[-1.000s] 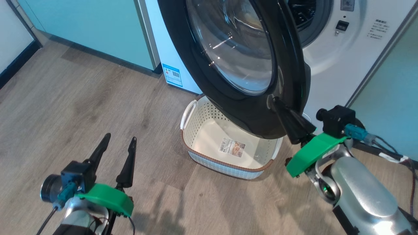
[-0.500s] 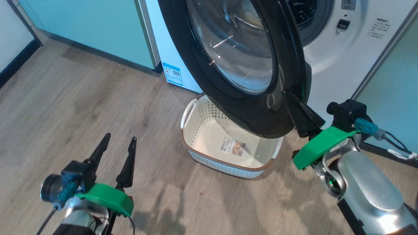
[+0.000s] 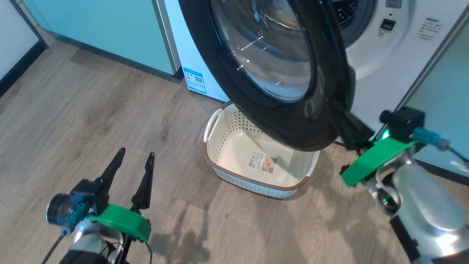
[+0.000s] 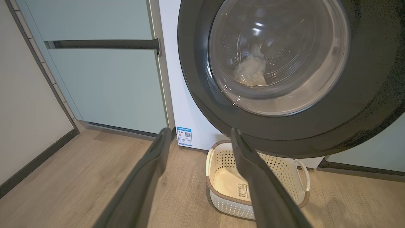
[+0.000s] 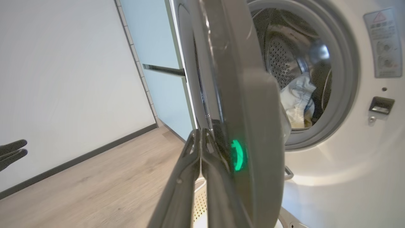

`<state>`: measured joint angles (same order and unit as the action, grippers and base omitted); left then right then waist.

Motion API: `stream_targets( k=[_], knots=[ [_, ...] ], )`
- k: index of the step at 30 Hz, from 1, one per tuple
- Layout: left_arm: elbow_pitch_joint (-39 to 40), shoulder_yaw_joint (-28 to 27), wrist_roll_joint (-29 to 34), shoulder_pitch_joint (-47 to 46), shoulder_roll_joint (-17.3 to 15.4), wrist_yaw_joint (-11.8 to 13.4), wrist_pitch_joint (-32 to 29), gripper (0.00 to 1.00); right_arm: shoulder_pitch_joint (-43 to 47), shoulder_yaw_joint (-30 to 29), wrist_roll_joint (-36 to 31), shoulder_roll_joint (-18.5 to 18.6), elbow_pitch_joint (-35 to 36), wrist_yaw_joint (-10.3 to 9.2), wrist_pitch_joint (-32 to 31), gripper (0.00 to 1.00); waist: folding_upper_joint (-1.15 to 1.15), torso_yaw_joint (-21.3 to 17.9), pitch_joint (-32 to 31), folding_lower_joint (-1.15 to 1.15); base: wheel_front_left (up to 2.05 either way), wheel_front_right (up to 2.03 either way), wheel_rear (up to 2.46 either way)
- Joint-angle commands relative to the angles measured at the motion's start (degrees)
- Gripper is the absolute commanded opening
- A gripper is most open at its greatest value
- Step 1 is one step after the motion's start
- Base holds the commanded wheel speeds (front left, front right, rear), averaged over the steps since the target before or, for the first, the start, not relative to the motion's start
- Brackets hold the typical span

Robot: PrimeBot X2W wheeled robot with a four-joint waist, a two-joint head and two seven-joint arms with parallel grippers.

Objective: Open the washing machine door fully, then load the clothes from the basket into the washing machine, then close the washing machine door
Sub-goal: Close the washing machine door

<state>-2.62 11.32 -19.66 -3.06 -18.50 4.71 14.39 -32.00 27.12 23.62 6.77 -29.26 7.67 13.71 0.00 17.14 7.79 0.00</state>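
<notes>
Our right gripper (image 5: 200,134) is squeezed shut on nothing, leaning against the edge of the door (image 3: 278,121); we think that is for pushing the door closed. The clothes (image 5: 295,101) lie inside the washing machine (image 3: 384,73). The basket (image 3: 253,179) sits empty on the floor (image 3: 91,110) under the half-open door. Our left gripper (image 3: 136,152) is spread wide, empty, out of the way.

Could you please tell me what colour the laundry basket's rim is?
Brown, on the cream perforated rectangular plastic basket; clearest in the head view.
</notes>
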Motion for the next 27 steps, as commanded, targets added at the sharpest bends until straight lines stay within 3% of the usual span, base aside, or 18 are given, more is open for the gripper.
stream_targets(
  k=[1, 15, 27],
  knots=[
    [1.5, -2.2, 0.6, -3.4, -1.1, 0.2, 0.6, 1.00, -3.2, -1.0, -0.1, 0.2, 1.2, -0.19, 0.8, 0.00, 0.00, 0.1, 0.2, 0.00, 0.00, 0.00, 0.00],
    [2.1, -1.7, 2.3, -6.0, 0.9, -0.7, 0.6, 1.00, -10.9, -7.8, -1.3, 3.3, -5.3, -0.19, 1.1, 0.00, 0.00, 1.8, 4.0, 0.00, 0.00, 0.00, 0.00],
    [3.4, -3.2, 4.6, -9.6, 4.6, -2.9, 0.6, 1.00, -22.2, -12.0, -2.3, 7.0, -13.6, -0.19, 1.2, 0.00, 0.00, 4.6, 9.3, 0.00, 0.00, 0.00, 0.00]
  ],
)
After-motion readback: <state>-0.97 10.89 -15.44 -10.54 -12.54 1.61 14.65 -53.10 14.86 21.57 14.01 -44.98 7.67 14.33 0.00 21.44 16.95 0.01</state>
